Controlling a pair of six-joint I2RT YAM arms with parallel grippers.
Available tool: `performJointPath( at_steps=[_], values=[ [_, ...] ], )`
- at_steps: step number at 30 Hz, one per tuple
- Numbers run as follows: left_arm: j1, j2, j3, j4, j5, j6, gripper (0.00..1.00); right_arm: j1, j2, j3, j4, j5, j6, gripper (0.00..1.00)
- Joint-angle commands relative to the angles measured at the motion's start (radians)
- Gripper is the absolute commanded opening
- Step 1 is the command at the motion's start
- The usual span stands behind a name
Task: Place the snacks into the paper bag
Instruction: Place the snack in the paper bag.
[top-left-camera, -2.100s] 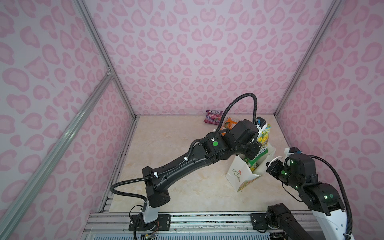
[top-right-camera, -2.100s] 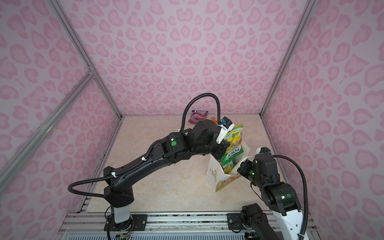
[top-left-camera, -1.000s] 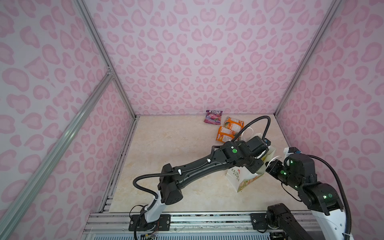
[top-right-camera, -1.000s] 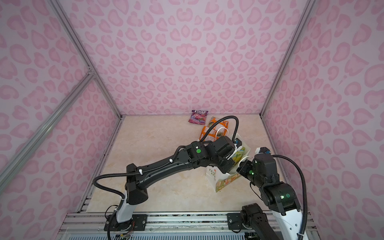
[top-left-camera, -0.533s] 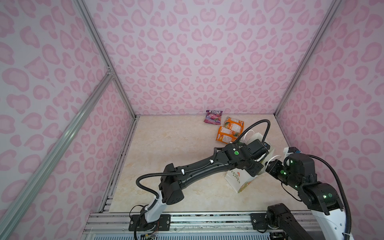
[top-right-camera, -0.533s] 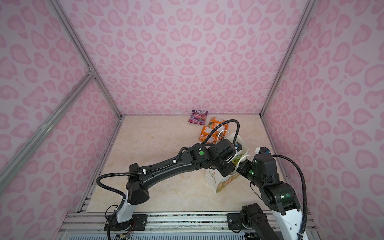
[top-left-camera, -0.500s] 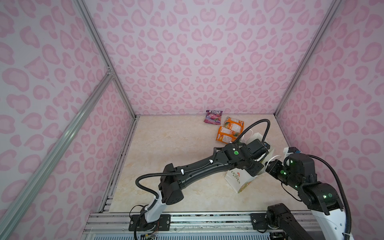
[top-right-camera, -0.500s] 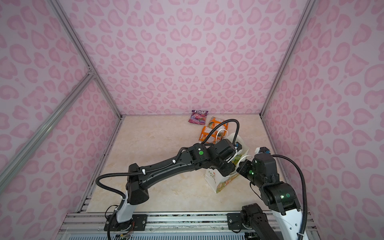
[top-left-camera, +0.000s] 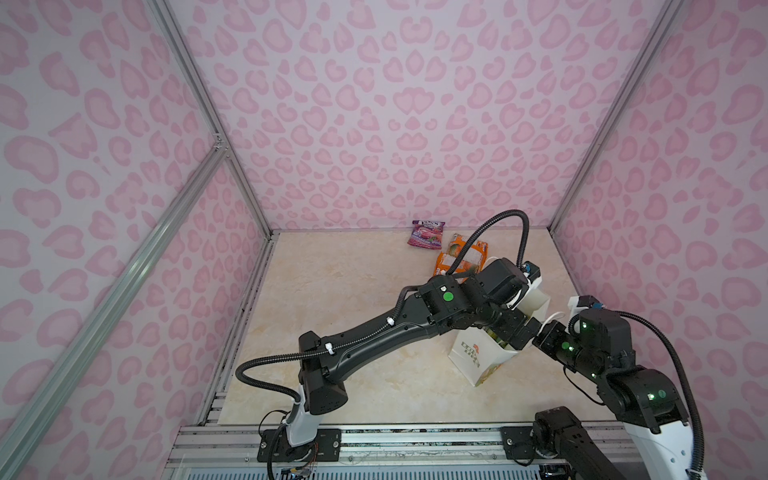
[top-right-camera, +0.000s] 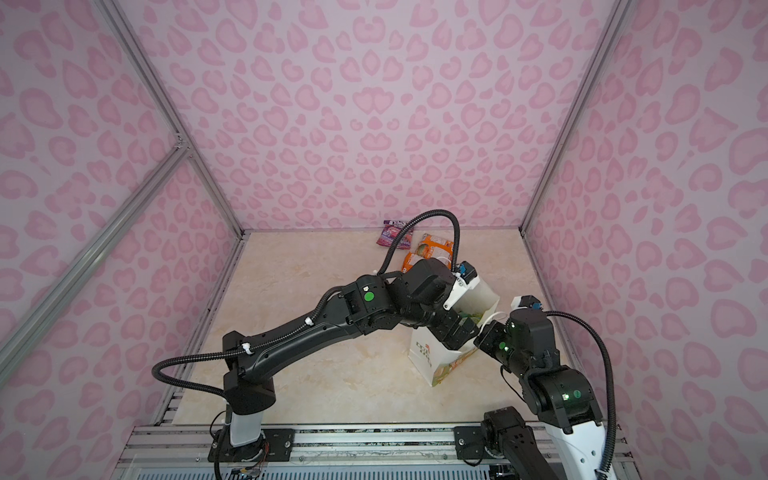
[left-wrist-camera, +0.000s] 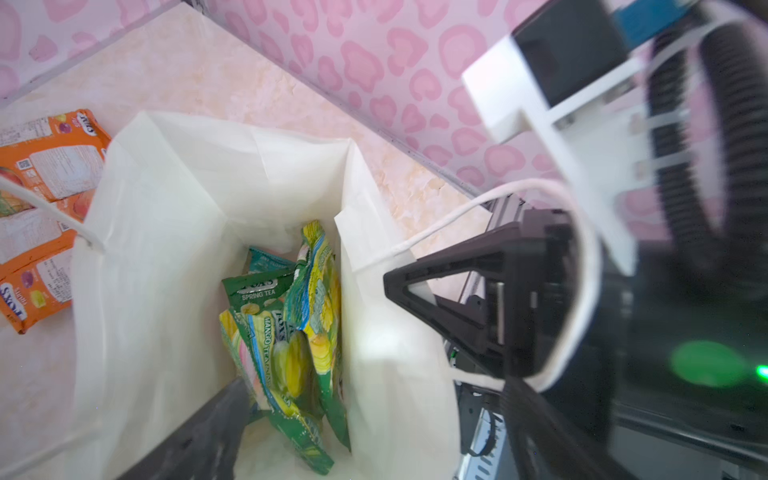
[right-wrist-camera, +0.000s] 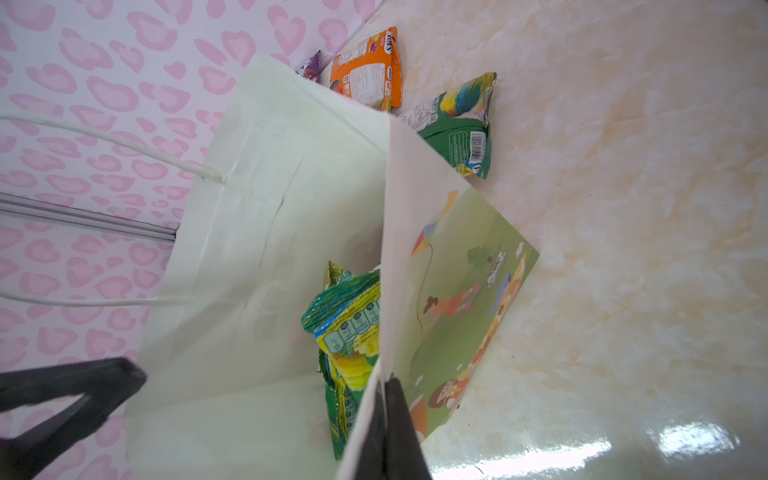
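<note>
The white paper bag (top-left-camera: 473, 357) (top-right-camera: 428, 353) stands open near the right arm. Inside it lie two yellow-green snacks (left-wrist-camera: 291, 345) (right-wrist-camera: 353, 328), a dark green one (left-wrist-camera: 253, 291) and a teal one (left-wrist-camera: 266, 262). My left gripper (top-left-camera: 505, 332) (left-wrist-camera: 370, 453) hangs open over the bag's mouth and holds nothing. Both of its fingers (left-wrist-camera: 208, 436) are above the bag. My right gripper (right-wrist-camera: 388, 415) (top-left-camera: 540, 336) is shut on the bag's rim. Two orange snacks (top-left-camera: 461, 257) (left-wrist-camera: 50, 166) and a purple one (top-left-camera: 427, 235) lie on the table behind the bag.
A green packet (right-wrist-camera: 457, 124) lies on the table beside the bag, hidden under the left arm in both top views. Pink patterned walls (top-left-camera: 395, 124) close the table in at the back and on both sides. The bag's cord handle (left-wrist-camera: 582, 270) loops over the right gripper.
My left gripper has opened and let go of the yellow-green packets, which now lie in the bag. The right gripper has kept its hold on the rim.
</note>
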Motion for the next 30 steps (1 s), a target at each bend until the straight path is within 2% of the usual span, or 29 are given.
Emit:
performJointPath(
  at_steps=[1, 5, 9, 11, 13, 17, 20, 24, 30],
  values=[
    [-0.004, -0.080, -0.004, 0.070, 0.075, -0.006, 0.97, 0.002, -0.007, -0.010, 0.001, 0.010, -0.010, 0.00],
    [-0.004, -0.189, -0.078, 0.086, -0.044, 0.021, 0.97, 0.002, -0.014, -0.013, -0.002, 0.017, -0.012, 0.00],
    [0.000, -0.277, -0.197, 0.089, -0.241, 0.053, 0.97, 0.001, -0.017, -0.016, -0.004, 0.020, -0.013, 0.00],
    [0.015, -0.286, -0.243, 0.087, -0.275, 0.068, 0.97, 0.002, -0.018, -0.021, -0.001, 0.019, -0.013, 0.00],
    [0.046, -0.268, -0.250, 0.063, -0.274, 0.061, 0.97, 0.002, -0.018, -0.025, 0.003, 0.017, -0.013, 0.00],
    [0.122, -0.190, -0.212, 0.011, -0.171, 0.038, 0.99, 0.001, -0.016, -0.026, 0.005, 0.015, -0.012, 0.00],
    [0.159, -0.095, -0.117, -0.055, -0.117, 0.035, 0.92, 0.001, -0.019, -0.023, 0.001, 0.018, -0.012, 0.00],
    [0.163, 0.023, -0.010, -0.118, -0.079, 0.059, 0.85, 0.002, -0.024, -0.021, -0.005, 0.020, -0.010, 0.00],
    [0.166, 0.158, 0.129, -0.207, -0.165, 0.032, 0.61, 0.001, -0.030, -0.015, -0.016, 0.031, -0.015, 0.00]
  ],
)
